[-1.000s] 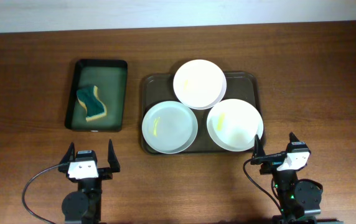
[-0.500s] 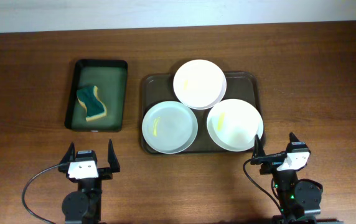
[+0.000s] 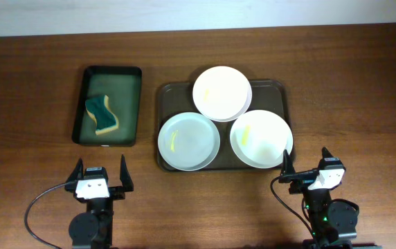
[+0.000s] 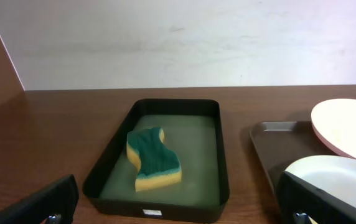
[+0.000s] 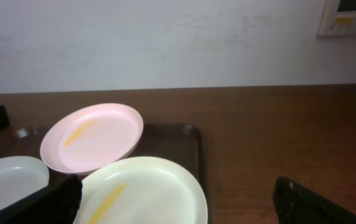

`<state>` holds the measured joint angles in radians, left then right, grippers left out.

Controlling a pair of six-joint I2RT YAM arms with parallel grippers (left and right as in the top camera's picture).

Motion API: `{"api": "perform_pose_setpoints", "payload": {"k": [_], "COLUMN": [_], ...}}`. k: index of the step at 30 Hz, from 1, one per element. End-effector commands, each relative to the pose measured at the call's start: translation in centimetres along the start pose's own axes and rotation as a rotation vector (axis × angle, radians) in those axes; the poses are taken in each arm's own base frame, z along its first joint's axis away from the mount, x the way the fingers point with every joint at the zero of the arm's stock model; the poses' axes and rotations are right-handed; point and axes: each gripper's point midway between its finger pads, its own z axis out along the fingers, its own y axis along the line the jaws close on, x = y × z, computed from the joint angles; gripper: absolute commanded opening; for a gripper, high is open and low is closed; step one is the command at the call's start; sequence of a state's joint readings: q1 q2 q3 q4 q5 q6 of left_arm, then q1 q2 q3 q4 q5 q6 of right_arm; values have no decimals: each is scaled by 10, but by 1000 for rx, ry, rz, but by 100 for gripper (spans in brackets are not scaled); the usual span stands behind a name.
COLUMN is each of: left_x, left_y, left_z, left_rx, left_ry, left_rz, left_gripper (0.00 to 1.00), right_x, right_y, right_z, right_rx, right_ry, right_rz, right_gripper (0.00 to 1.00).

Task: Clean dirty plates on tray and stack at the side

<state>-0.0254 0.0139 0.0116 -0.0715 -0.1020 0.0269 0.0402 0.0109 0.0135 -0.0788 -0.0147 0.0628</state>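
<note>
Dark wooden worktop (image 3: 32, 83) below a pale wall (image 3: 184, 14), seen from overhead and from both wrists. At the near edge, my left gripper (image 3: 101, 166) was released, its two fingers (image 4: 47, 202) spread wide and holding nothing, in line with a small, deep green tray (image 3: 125, 90) well ahead of it. A green-and-yellow sponge (image 3: 102, 115) lay in that tray, toward its left side. My right gripper (image 3: 304, 161) was likewise spread apart and empty, just short of the near right corner of the big brown-grey tray (image 3: 174, 97). That tray lay at the middle of the worktop, just right of the green one and apart from it, and carried all three white plates (image 3: 261, 149). The left plate (image 3: 188, 141) sat at the near left of the tray, a short yellow smear (image 3: 174, 140) left of its centre. The right plate (image 3: 267, 128) sat at the near right, its rim reaching over the tray's right edge, with a yellow streak (image 3: 246, 131) on its left half. The far plate (image 3: 221, 93) rested tilted behind the other two, its far edge overhanging the tray's back rim; my right wrist camera showed a similar yellow mark on it. A white panel (image 5: 346, 15) hung on the wall at far right in that view. From my left wrist camera the sponge lay straight ahead, with the tray's left corner and two plate rims at the right edge.
</note>
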Motion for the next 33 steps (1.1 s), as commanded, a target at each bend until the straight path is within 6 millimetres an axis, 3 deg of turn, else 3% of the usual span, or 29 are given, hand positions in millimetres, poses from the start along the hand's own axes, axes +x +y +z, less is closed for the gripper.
{"api": "perform_pose_setpoints", "payload": {"k": [1,19,22,26,29,33], "left_x": [0,0,-7,-60,-112,-168], "left_y": [1,1,-43,-99,-99,-94], "left_z": [0,0,-6,-41,-66,-101], "left_rx": [-8,-8,255,638,670,644], "left_ry": [-3,-3,-20,-225,-484,-733], "left_rz": [12,11,-120,-106,-39,70], "left_gripper": [99,99,99,99,99,99], "right_x": [4,4,4,4,4,4], "right_y": [-2,-2,-2,-2,-2,-2], "right_z": [0,0,0,0,0,0], "right_rx": [11,11,11,11,11,11], "right_ry": [6,6,6,6,6,6], "right_rz": [-4,-4,-4,-4,-4,-4], "right_gripper": [98,98,98,98,98,98]}}
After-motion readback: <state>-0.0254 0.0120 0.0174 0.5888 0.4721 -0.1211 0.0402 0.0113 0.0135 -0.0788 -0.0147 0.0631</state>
